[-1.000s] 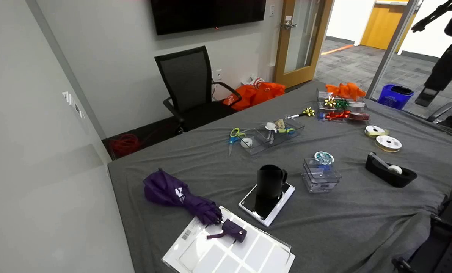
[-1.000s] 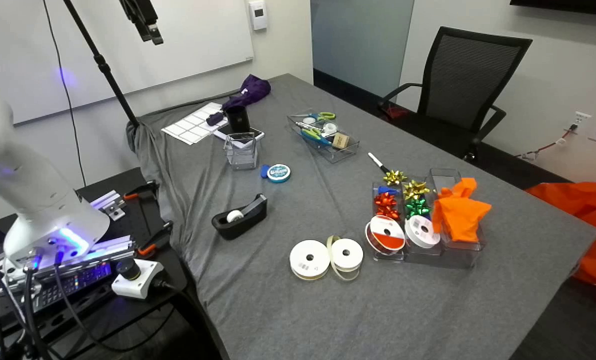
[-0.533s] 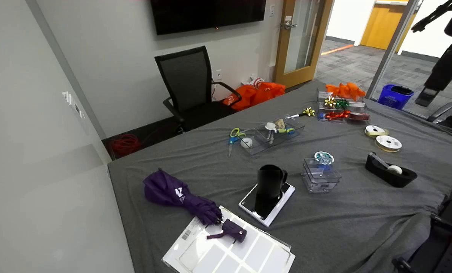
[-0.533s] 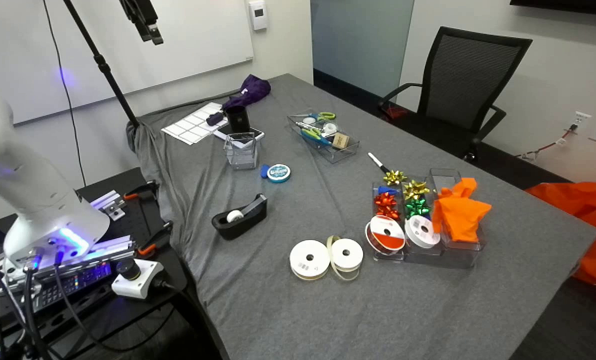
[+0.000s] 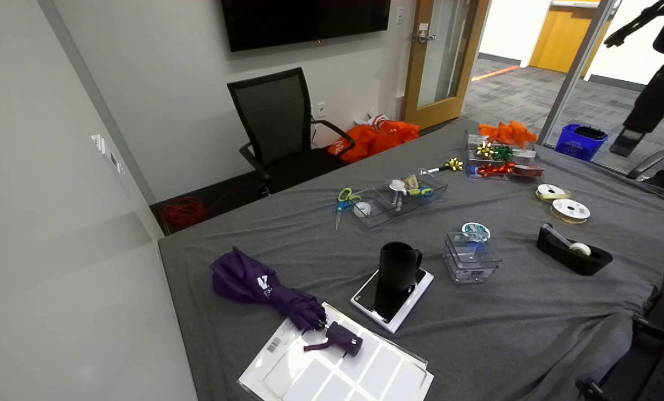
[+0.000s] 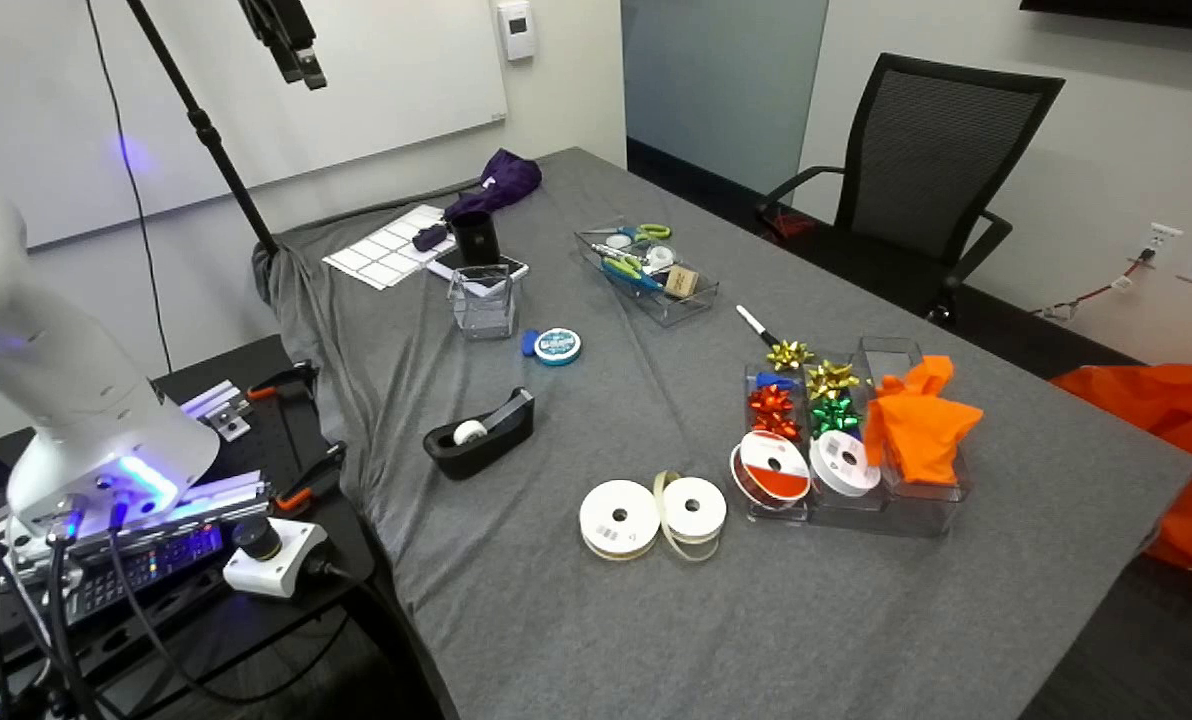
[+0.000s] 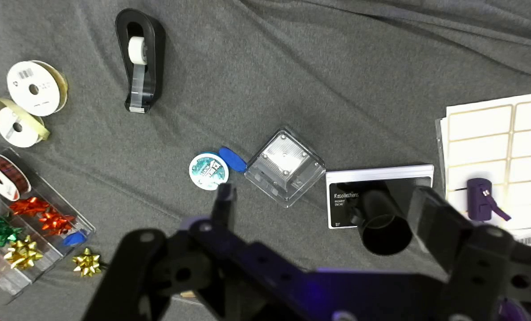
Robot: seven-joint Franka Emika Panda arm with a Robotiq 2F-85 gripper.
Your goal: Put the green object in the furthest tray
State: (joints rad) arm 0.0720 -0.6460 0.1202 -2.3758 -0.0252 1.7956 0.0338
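Observation:
The green object is a shiny bow lying in the middle one of three clear trays. It shows in both exterior views (image 5: 475, 230) (image 6: 557, 346). My gripper (image 7: 323, 194) is open and empty, high above the table; its left finger's tip appears just beside the edge of a teal-and-white tin in the wrist view. Three clear trays stand side by side (image 6: 881, 515) (image 7: 71, 209), holding bows, ribbon spools and an orange cloth (image 6: 921, 430). Another clear tray (image 5: 407, 214) (image 6: 691, 315) holds scissors, tape and small items. In the wrist view my gripper mostly hides this tray.
A square clear container (image 7: 285, 162) and a blue piece (image 7: 232, 159) sit beside the tin. A black mug (image 6: 475, 238) stands on a black-and-white box (image 7: 379, 174). A tape dispenser (image 6: 479, 432), ribbon spools (image 6: 620, 517), purple umbrella (image 5: 254, 281) and label sheets (image 5: 337, 379) lie around.

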